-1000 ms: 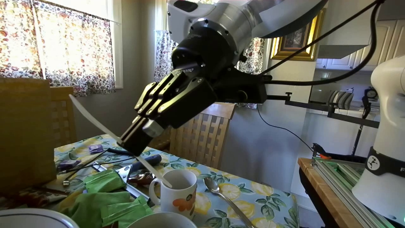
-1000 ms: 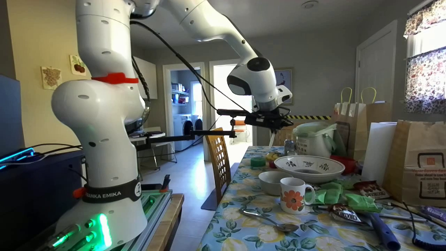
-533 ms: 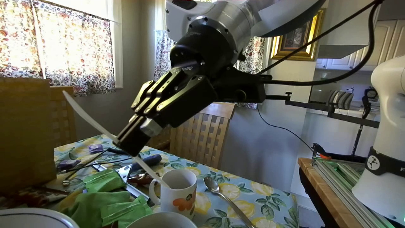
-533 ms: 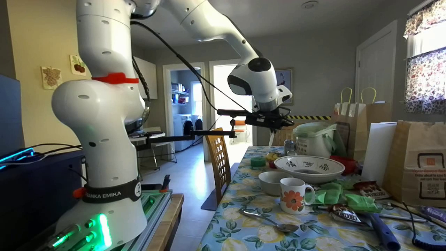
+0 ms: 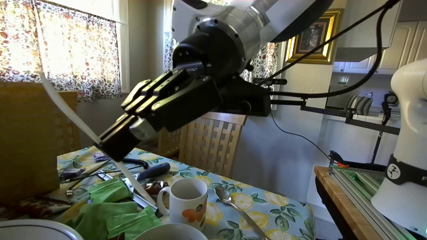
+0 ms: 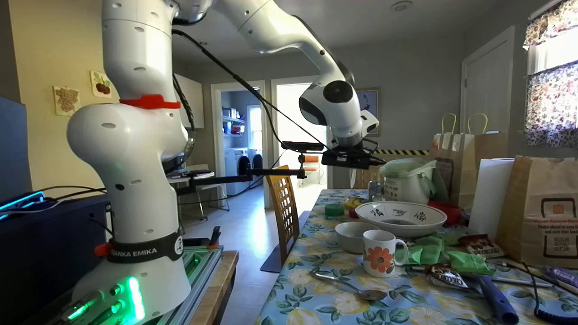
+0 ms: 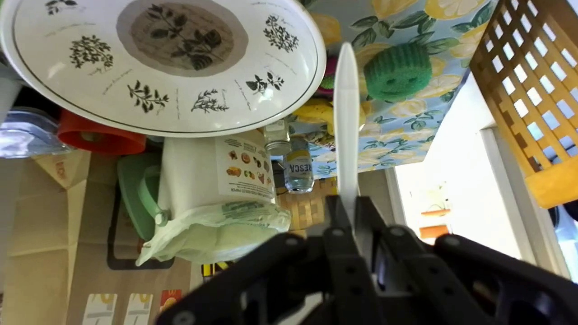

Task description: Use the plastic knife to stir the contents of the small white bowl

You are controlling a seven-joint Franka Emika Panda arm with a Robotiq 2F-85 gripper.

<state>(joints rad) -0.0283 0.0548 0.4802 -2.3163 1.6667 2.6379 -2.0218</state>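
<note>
White plastic knife [image 7: 347,126], long and slim, clamped in the black metal gripper [image 7: 351,206], an end projecting free on each side. Change within the last half second: in an exterior view, gripper and knife have slid left. Knife's lower end, which crossed the rim of the orange-flowered white mug [image 5: 188,204], now shows outside its handle, clear of any bowl. The small plain white round bowl [image 6: 348,240] hasn't moved: just beside the mug, touching or not I can't tell, and outside my wrist view. I take this as repositioning before the stir, the knife yet to be brought into the bowl. Contents hidden from me; knife's height above the rim, can't judge.

Count: knife, one. Small bowl, one. Mug, one. Large white bowl with dark herb prints [image 6: 404,231], one. Silver metal spoon [image 5: 246,218], one, lying on the blue lemon-print tablecloth [image 5: 280,216]. Brown paper bags [image 6: 548,212], two. Small purple wrappers [image 5: 71,172], two. Crumpled green wrappers [image 5: 110,190] overlap: at least three, no surer.
</note>
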